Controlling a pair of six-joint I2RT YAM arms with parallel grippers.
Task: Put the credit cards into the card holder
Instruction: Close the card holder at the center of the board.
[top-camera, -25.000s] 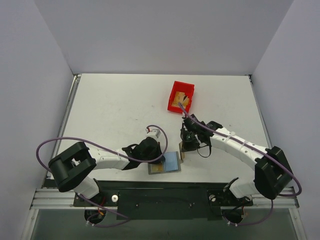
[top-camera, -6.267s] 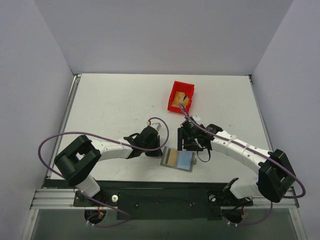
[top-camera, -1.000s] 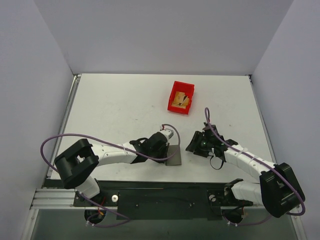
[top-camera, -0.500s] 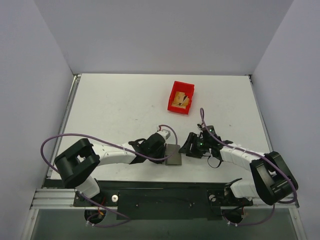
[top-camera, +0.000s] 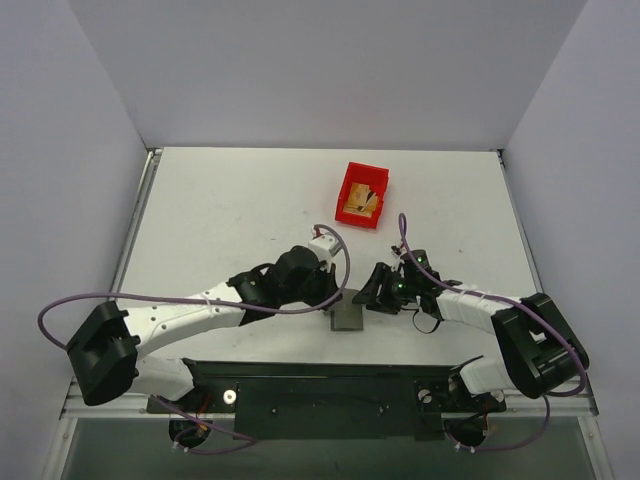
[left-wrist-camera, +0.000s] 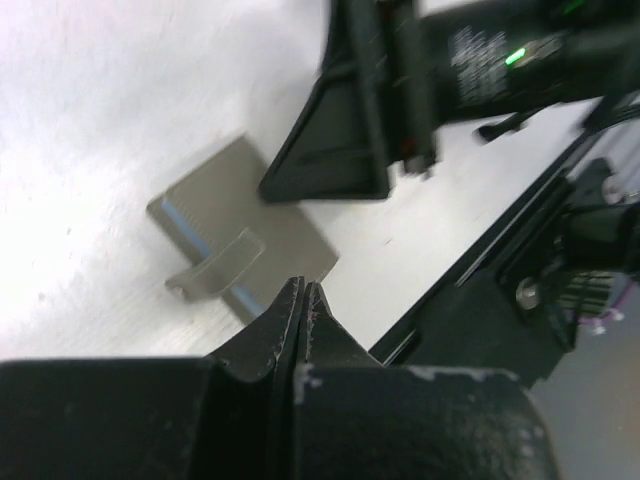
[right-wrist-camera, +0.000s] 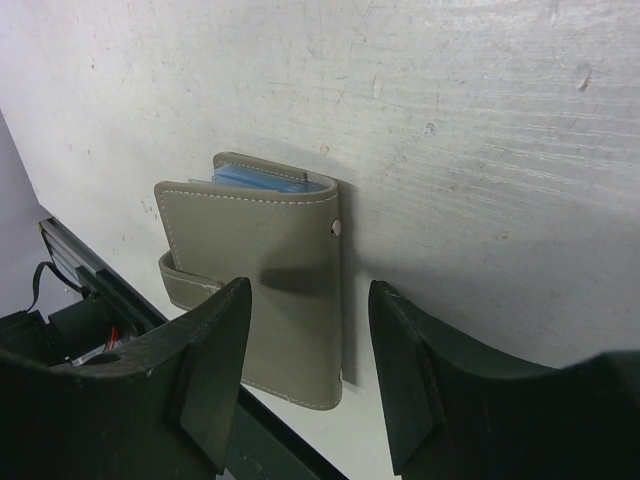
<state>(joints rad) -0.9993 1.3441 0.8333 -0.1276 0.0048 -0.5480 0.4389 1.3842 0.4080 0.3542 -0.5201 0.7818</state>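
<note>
My right tool (right-wrist-camera: 310, 300) has its jaws standing apart at about half spread and carries nothing. Its own camera shows the two fingers framing the card holder (right-wrist-camera: 265, 290), which lies flat on the tabletop (top-camera: 230, 220) close to the near edge. From overhead the holder sits at about 8 o'clock from this tool, just beside it. In the left wrist view one of its fingers comes right up to the holder's far edge, though I cannot tell whether it touches. My left tool (left-wrist-camera: 302, 295) is pinched fully together and empty. It hangs above the tabletop with the holder at about 5 o'clock from it in the overhead view, near but apart. The holder is folded shut, a sliver of bluish lining peeking out along one edge, and its closing tab (left-wrist-camera: 222, 268) curls up loose rather than pressed down. Whether any card is already inside I cannot see. Gold-tan pieces that I take for credit cards (top-camera: 360, 205) lie in the red bin (top-camera: 343, 195), at about 12 o'clock from the holder and well apart from it. I judge the step in hand to be work on the holder itself, with its tab left to close. The next move, as I read it, calls for one tool to pin the holder down. The other would then press the loose closing tab down. It has to be gentle, since the light holder could skid toward the near edge.
</note>
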